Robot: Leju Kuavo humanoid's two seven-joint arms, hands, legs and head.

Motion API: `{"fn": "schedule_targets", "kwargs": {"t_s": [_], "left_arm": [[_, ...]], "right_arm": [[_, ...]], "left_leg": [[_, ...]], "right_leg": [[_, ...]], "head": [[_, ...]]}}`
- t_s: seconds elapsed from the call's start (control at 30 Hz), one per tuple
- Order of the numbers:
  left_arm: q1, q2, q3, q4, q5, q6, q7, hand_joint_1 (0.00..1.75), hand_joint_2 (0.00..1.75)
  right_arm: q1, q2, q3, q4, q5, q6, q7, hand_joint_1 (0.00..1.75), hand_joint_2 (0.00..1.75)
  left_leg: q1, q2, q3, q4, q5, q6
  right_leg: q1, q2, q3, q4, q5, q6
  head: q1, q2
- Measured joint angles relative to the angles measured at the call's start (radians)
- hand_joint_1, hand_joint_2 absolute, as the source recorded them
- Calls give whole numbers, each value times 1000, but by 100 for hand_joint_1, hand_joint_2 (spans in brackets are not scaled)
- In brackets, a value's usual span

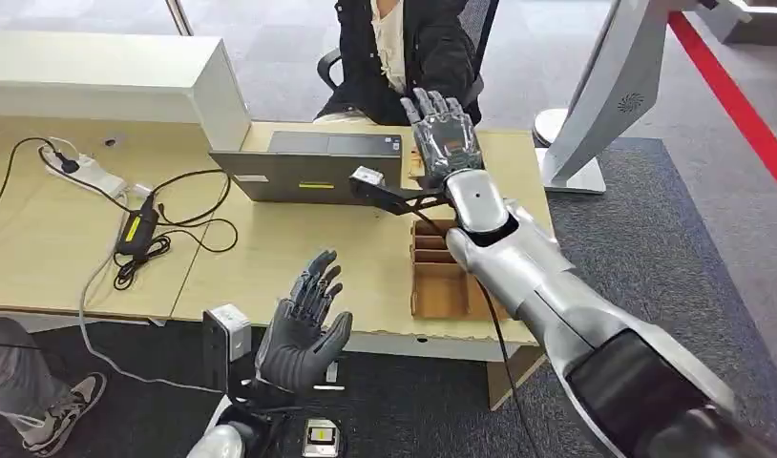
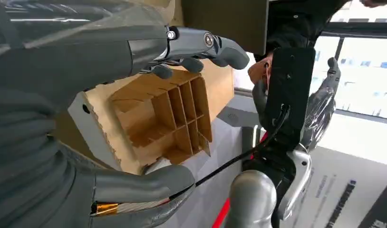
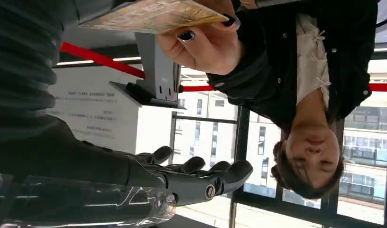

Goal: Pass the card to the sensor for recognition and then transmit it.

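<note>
An office: a laptop (image 1: pixel 313 164) sits on the wooden bench (image 1: pixel 270 258), a power strip (image 1: pixel 84 172) left of it, a person on a swivel chair (image 1: pixel 332 67) behind it, carpet (image 1: pixel 681 248) underfoot.

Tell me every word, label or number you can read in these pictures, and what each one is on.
None of the writing can be read.
White board: rows of small print, too blurred to read.
White panel: dark print, sideways and too blurred.
Laptop: a small yellow sticker, too small to read.
Adapter: a yellow label, too small to read.
Card in the person's hand: patterned, no legible words.
</note>
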Motion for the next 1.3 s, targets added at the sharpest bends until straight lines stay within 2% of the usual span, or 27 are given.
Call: {"fn": "schedule_targets", "kwargs": {"t_s": [0.6, 0.63, 0.67, 0.7, 1.3], "left_arm": [[1, 2, 0, -14, -2, 38, 7, 0, 175], [1, 2, 0, -14, -2, 38, 7, 0, 175], [1, 2, 0, -14, -2, 38, 7, 0, 175], [1, 2, 0, -14, -2, 38, 7, 0, 175], [1, 2, -1, -14, -1, 40, 8, 0, 175]], "right_arm": [[-29, -19, 22, 39, -40, -19, 17, 0, 175], [-30, -21, 22, 39, -42, -20, 17, 12, 175], [-30, -21, 22, 39, -43, -21, 18, 77, 175], [-31, -23, 22, 41, -43, -21, 18, 175, 175], [-34, -33, 30, 47, -68, -21, 1, 175, 175]], "left_leg": [[0, 0, 0, 0, 0, 0], [0, 0, 0, 0, 0, 0], [0, 0, 0, 0, 0, 0], [0, 0, 0, 0, 0, 0], [0, 0, 0, 0, 0, 0]], "right_leg": [[0, 0, 0, 0, 0, 0], [0, 0, 0, 0, 0, 0], [0, 0, 0, 0, 0, 0], [0, 0, 0, 0, 0, 0], [0, 0, 0, 0, 0, 0]], "head": [[0, 0], [0, 0], [0, 0], [0, 0], [0, 0]]}}
